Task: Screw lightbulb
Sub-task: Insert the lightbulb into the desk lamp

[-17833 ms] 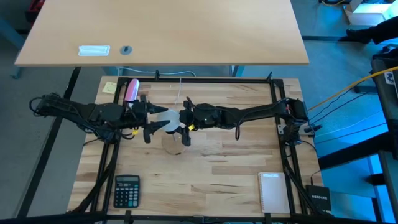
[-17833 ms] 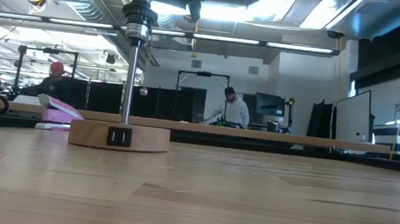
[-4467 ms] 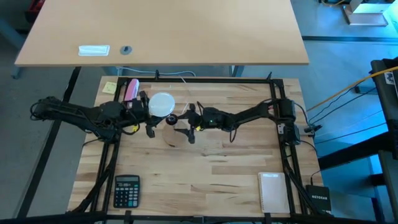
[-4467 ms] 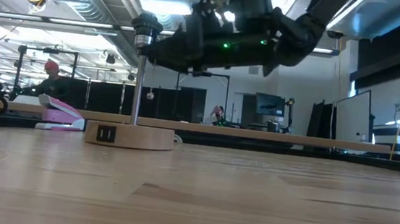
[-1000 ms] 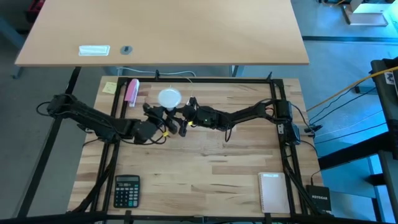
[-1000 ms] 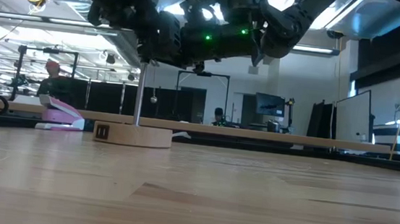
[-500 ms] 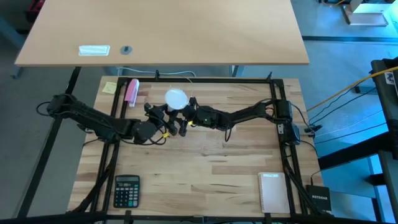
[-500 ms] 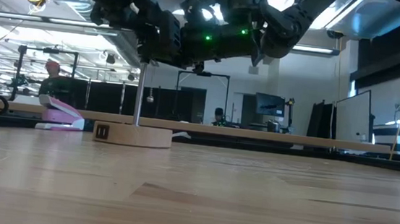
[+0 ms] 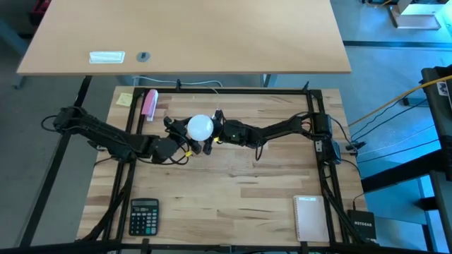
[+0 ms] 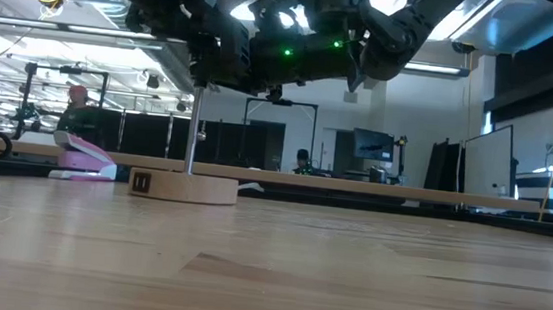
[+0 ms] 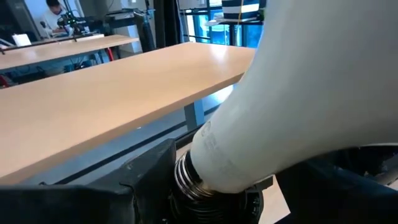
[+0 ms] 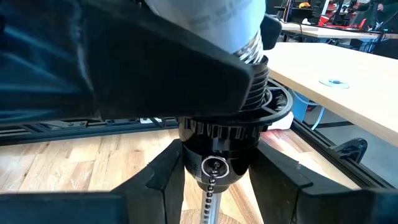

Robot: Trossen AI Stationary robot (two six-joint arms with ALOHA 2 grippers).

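The lightbulb (image 9: pixel 200 127), a white frosted globe, stands crooked on the black socket (image 12: pixel 214 155), with its screw base (image 11: pixel 186 177) at the socket's mouth and part of the thread bare. The socket tops a thin metal pole (image 10: pixel 192 128) on a round wooden disc (image 10: pixel 183 187). My left gripper (image 9: pixel 185 136) comes from the table's left and is open about the bulb's neck. My right gripper (image 9: pixel 212 135) comes from the table's right and is shut on the socket just below the bulb. My left gripper has one finger (image 11: pixel 140 180) lying right beside the bulb's screw thread (image 11: pixel 184 174); whether it touches the thread I cannot tell, and the bulb hides the other finger. My right gripper pinches the socket's black body (image 12: pixel 217 140) between its two fingers (image 12: pixel 163 180), one on each side. The fingers come in level from the table's right, across the upright pole. The socket stays upright on its pole.
A pink object (image 9: pixel 149 103) and a yellow note (image 9: pixel 124 99) lie at the far left. A calculator (image 9: pixel 144 216) is at the near left and a white notepad (image 9: pixel 308 217) at the near right. A black frame rail (image 9: pixel 319 127) borders the table. People (image 10: pixel 77 107) work in the room behind.
The bulb's globe has swung toward the table's near edge and now shows over the socket between the two grippers, while its base stays at the socket. Both arms have moved lower.
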